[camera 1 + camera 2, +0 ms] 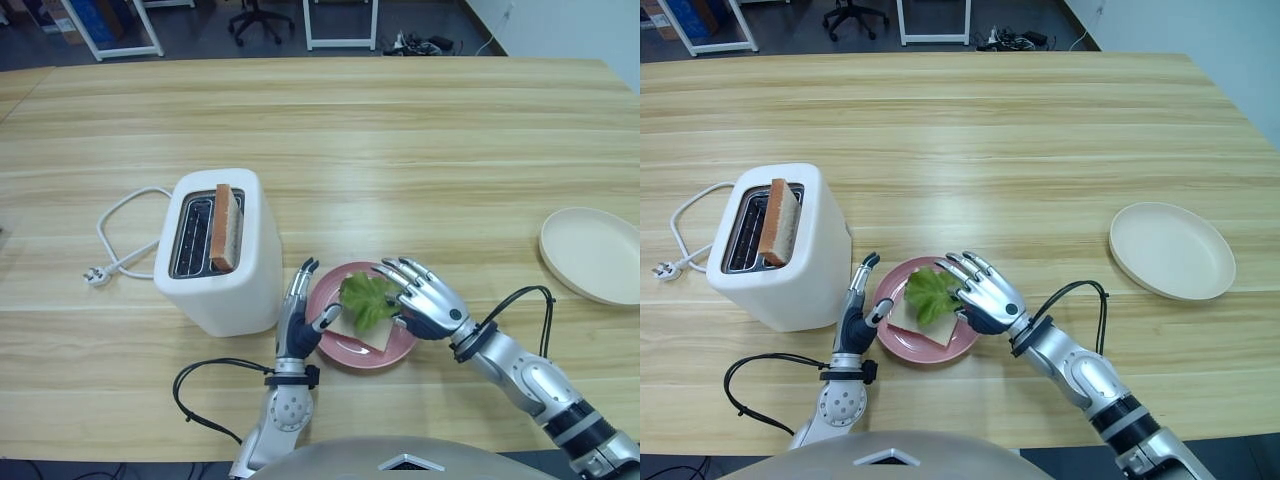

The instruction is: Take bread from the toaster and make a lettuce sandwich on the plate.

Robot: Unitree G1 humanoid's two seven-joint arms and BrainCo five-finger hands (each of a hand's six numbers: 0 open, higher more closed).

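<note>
Nearest me, the left hand [298, 318] stands upright between the toaster [225, 295] and the pink plate [350, 357], fingers straight and apart, holding nothing. The right hand [428, 302] lies over the lettuce [365, 298], which sits on a bread slice [377, 338] on that plate. Its fingers [962, 268] are spread, seemingly resting on the leaf rather than pinching it. Another toast slice [227, 228] stands in the toaster's right slot. Farther right lies a cream plate [595, 255].

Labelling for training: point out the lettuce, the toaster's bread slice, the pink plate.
lettuce [366, 300], left eye view, leaf middle.
bread slice [226, 226], left eye view, upper crust.
pink plate [342, 352], left eye view, near rim.
</note>
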